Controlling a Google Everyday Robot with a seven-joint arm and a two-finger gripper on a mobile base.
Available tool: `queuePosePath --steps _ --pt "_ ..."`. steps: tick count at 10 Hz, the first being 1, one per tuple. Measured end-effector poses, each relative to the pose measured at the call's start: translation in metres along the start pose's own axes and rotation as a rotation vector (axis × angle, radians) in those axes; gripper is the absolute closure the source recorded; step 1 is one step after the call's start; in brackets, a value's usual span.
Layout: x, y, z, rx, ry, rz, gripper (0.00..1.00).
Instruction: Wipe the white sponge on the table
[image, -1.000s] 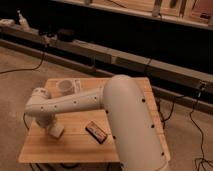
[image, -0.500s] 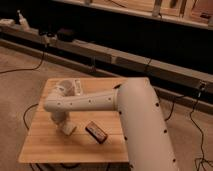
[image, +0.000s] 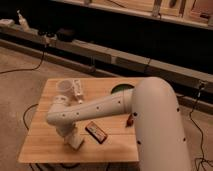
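The white sponge (image: 76, 142) is a small cream block lying on the light wooden table (image: 42, 147), near its front-left part. My gripper (image: 71, 136) points down from the end of the long white arm (image: 100, 108) and is part open around the sponge, pressing it against the tabletop. The arm's wrist hides much of the fingers.
A dark brown-red packet (image: 96, 131) lies just right of the sponge. At the table's back left stand a white cup (image: 64, 88) and a white tube (image: 78, 90). A green round item (image: 120, 89) sits at the back, and a small red thing (image: 129, 120) lies by the arm. Cables run across the floor.
The gripper has carried the sponge to the right and toward the table's front edge, closer to the dark packet. The arm has swung with it.
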Motion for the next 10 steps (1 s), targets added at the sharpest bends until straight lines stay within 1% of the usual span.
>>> queuePosePath --steps 1,3,4,5,6,7,8,9,10 --pt "0.005 -0.021 -0.002 0.009 0.006 -0.04 0.69" --pt "0.032 -0.058 -0.005 0.032 0.046 -0.122 0.69" --pt "0.054 -0.071 -0.009 0.041 0.081 -0.162 0.69" --pt "0.076 -0.074 -0.011 0.038 0.115 -0.191 0.69" --pt "0.099 -0.07 -0.01 0.022 0.147 -0.214 0.69" --pt "0.117 -0.057 -0.008 0.003 0.167 -0.219 0.69" --pt "0.129 -0.035 -0.005 -0.017 0.175 -0.204 0.69" --pt "0.132 -0.005 0.002 -0.029 0.169 -0.161 0.69" --pt "0.127 0.009 0.007 -0.026 0.159 -0.131 0.69"
